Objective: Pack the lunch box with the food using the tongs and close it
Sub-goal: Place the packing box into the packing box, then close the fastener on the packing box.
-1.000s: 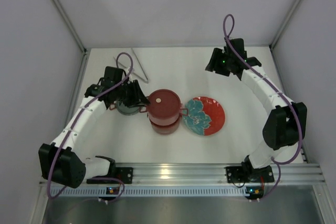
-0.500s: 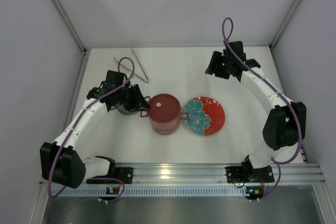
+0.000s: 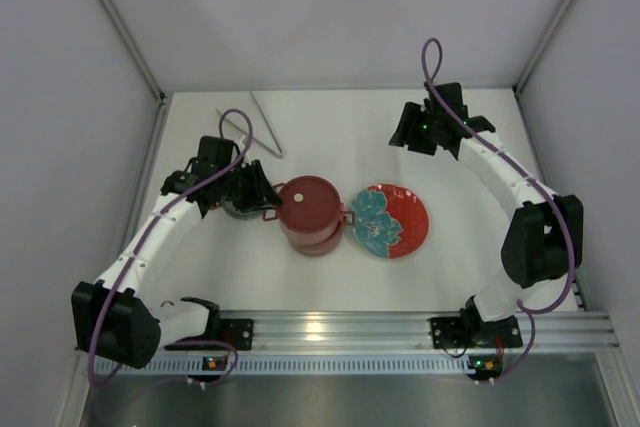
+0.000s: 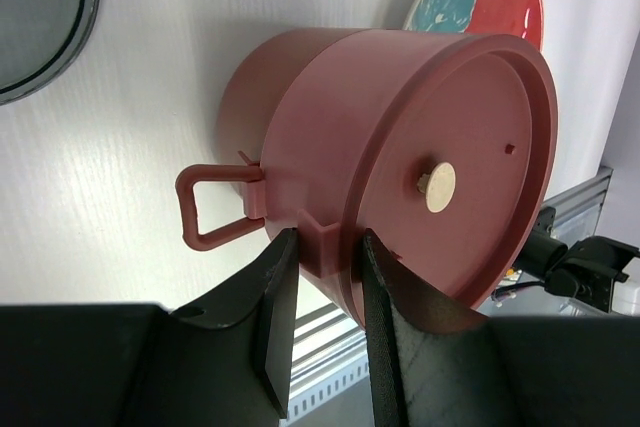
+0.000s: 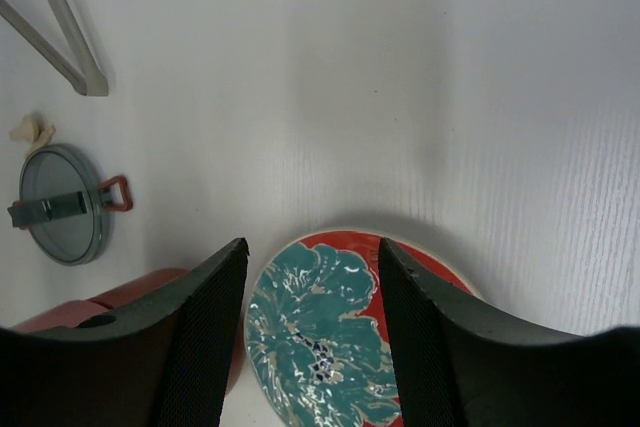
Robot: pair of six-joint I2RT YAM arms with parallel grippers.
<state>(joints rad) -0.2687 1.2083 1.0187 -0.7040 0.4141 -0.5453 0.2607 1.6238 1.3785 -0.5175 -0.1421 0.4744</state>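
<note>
The lunch box [image 3: 311, 205] stands at the table's middle as two stacked dusty-pink pots with a maroon lid [image 4: 470, 157] on top. The upper pot [image 4: 330, 117] sits tilted and offset over the lower pot [image 4: 250, 77]. My left gripper [image 4: 327, 243] is shut on a small lug on the upper pot's side, just beside its loop handle [image 4: 205, 209]. The tongs [image 3: 257, 123] lie at the back left, untouched. One white piece of food [image 5: 30, 129] lies near the grey dish; other food is hidden. High at the back right my right gripper [image 5: 312, 247] hangs open and empty.
A red plate with a teal flower [image 3: 388, 220] lies right beside the lunch box. A small grey round dish [image 5: 62, 204] sits left of the box, partly under my left gripper. White enclosure walls bound the table on three sides.
The upper pot dipped onto the lower one half a second ago and now sits a little higher and offset again, still in my left gripper. The right arm has barely moved.
</note>
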